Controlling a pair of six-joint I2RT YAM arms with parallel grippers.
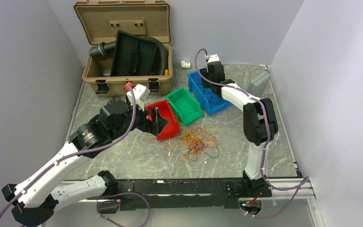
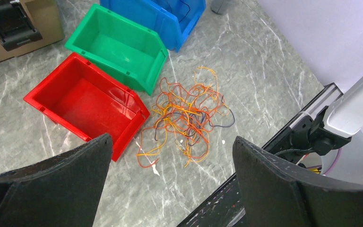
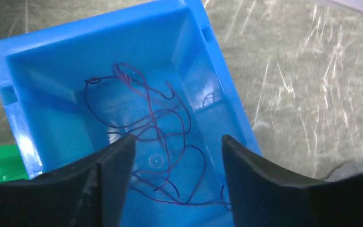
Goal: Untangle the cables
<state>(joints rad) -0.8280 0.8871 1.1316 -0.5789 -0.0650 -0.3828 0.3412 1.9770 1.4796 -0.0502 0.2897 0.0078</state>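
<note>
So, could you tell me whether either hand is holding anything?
Nothing: the left hand and right hand are both open and empty.

orange cables (image 2: 184, 118), red bin (image 2: 82, 101), green bin (image 2: 118, 49), blue bin (image 3: 52, 123), grey marbled table (image 2: 264, 71).

- Light was bright and even; shadows beside the blue bin (image 1: 197, 89) were soft.
- White veins streaked the tabletop (image 3: 312, 71) beside that bin.
- Inside it, the cables (image 3: 147, 124) looked slightly blurred.
</note>
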